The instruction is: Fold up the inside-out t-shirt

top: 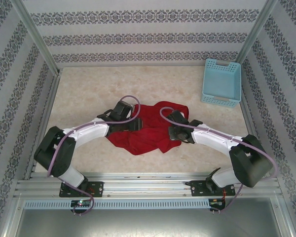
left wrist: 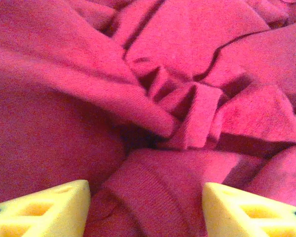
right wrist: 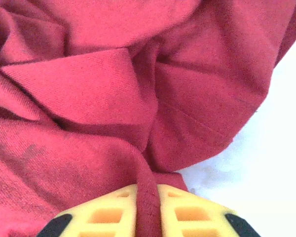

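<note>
My right gripper [right wrist: 147,211] pinches a fold at the right edge of the shirt [top: 149,132], while my left gripper [left wrist: 145,210] gapes over its crumpled left side, not yet closed.

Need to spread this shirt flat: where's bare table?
Bare table runs from the t-shirt to the back wall, left of the blue basket. Crowded near middle: left gripper and right gripper on the cloth.

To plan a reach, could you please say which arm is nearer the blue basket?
Right. The right arm reaches onto the shirt, nearer and left of the basket; the left arm lies farther left.
</note>
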You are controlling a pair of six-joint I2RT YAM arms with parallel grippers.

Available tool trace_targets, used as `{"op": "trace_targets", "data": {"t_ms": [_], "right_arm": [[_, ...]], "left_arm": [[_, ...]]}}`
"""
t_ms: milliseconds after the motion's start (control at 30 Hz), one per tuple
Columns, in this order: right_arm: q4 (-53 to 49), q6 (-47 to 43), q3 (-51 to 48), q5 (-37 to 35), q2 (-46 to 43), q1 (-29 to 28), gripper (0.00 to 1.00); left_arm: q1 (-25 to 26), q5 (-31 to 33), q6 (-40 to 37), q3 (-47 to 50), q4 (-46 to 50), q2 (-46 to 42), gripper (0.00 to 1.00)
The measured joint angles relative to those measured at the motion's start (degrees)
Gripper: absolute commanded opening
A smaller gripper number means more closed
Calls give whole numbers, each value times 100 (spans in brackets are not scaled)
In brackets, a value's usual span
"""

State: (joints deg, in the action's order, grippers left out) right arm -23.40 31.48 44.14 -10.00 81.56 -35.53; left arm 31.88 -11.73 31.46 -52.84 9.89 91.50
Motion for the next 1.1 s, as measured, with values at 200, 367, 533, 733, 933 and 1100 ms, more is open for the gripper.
{"op": "trace_targets", "data": {"t_ms": [200, 367, 533, 733, 933, 1100], "right_arm": [[133, -103, 343, 52, 546, 83, 2], [358, -214, 1425, 299, 1812, 210, 1], [463, -365, 2813, 608, 2914, 256, 4], [409, -557, 3541, 734, 3099, 535, 44], [286, -776, 2791, 623, 1969, 634, 64], [313, -682, 2059, 605, 964, -262, 73]], "left_arm": [[4, -133, 33, -101, -9, 197, 6], [201, 17, 105, 448, -4, -769, 5], [1023, 144, 334, 870, -66, -1515, 17], [1226, 326, 525, 1119, -127, -1746, 60], [732, 1104, 452, 1276, 323, -2739, 86], [-387, 1821, 343, 1287, 999, -2702, 89]]}}
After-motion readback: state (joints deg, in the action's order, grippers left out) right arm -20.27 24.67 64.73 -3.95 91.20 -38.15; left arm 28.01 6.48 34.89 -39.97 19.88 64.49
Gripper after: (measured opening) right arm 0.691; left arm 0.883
